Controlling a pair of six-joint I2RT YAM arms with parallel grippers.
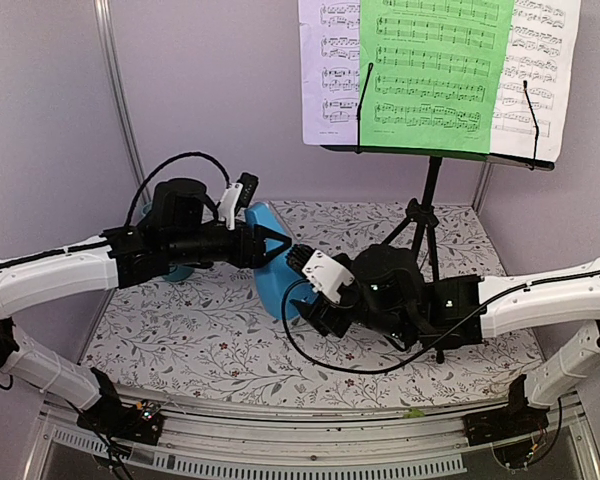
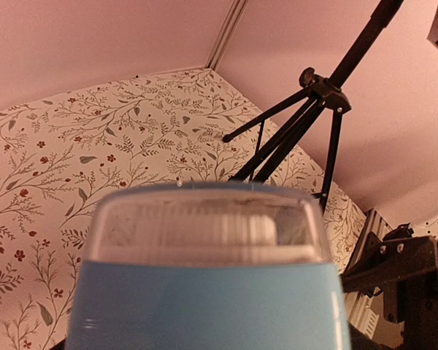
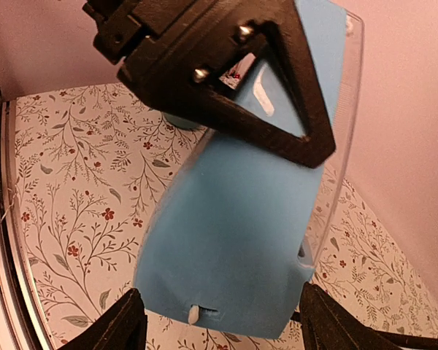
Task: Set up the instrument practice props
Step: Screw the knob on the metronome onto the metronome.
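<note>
The left gripper (image 1: 277, 245) is pinching the upper part of the blue metronome (image 3: 233, 219). One of its black triangular fingers (image 3: 277, 109) lies flat against the metronome's side. In the left wrist view the metronome hides that gripper's own fingers. The right gripper (image 1: 302, 286) is spread wide, with a finger (image 3: 113, 324) on either side of the metronome's base. We cannot tell whether they touch it, but the base is clear of the flowered cloth (image 1: 180, 340).

The metronome is held leaning above the cloth near the middle of the table. Both arms reach in well above the table and nearly level from the left and right. A teal cup (image 1: 180, 272) is mostly hidden behind the left arm.

At the back, right of centre, stands the music stand (image 1: 432, 200). It carries a green page (image 1: 435, 70) over white pages (image 1: 330, 70), all cut off at the top.
</note>
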